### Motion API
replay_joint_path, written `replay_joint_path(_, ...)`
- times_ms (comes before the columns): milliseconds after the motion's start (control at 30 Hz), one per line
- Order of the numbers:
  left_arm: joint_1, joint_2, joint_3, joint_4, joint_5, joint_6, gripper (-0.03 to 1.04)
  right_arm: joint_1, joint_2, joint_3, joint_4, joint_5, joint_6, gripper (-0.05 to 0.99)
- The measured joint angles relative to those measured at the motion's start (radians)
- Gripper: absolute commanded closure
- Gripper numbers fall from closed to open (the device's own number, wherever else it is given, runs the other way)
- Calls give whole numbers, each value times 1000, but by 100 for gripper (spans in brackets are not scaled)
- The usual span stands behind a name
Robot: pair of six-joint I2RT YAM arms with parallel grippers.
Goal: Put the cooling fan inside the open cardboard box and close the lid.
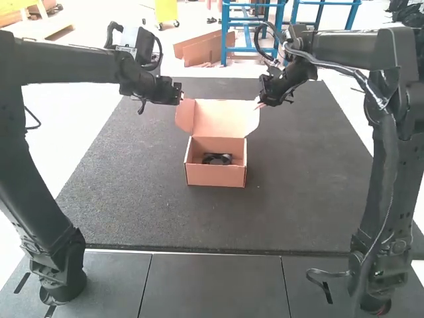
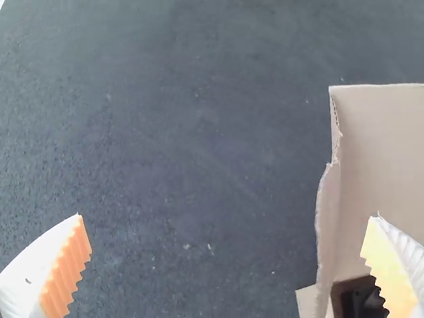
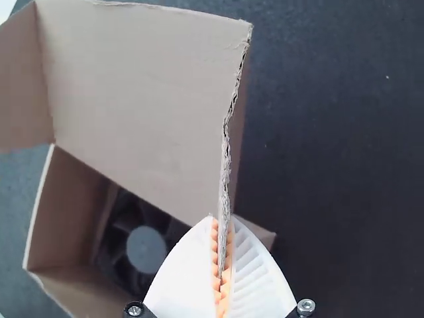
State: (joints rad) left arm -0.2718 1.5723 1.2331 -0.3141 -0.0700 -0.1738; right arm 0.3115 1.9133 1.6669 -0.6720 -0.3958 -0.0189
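Item: cooling fan [image 1: 216,159], already in cardboard box [image 1: 215,173]. Step: closing. Your right claw [image 3: 222,233] pinches the lid [image 1: 218,118] edge; left claw [image 1: 175,92] gapes alongside. Next: you fold lid forward, down.

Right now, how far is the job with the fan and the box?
Done: the cooling fan lies inside the cardboard box. In hand: the right gripper pinches the edge of the upright lid; the left gripper is open beside it. Left: fold the lid down shut.
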Motion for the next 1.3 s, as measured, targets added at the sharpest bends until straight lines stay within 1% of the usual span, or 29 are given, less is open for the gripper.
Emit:
replay_joint_path(233,-3,-48,-52,10,-1,0,4,36,-82,-110,63,12,19,95)
replay_joint_path(433,-3,-59,-86,42,-2,0,4,48,-88,-124,76,18,26,95)
replay_joint_path(500,-3,-63,-85,45,-16,0,4,48,-88,-124,80,18,27,95)
replay_joint_path(800,-3,-87,-87,87,-124,0,4,48,-88,-124,81,18,27,95)
replay_joint_path(933,-3,-88,-114,108,-164,4,4,48,-88,-124,82,18,27,95)
replay_joint_path(1100,-3,-87,-163,109,-196,16,4,58,-88,-125,84,18,29,95)
replay_joint_path(1300,-4,-85,-170,133,-214,24,4,77,-88,-125,84,18,31,95)
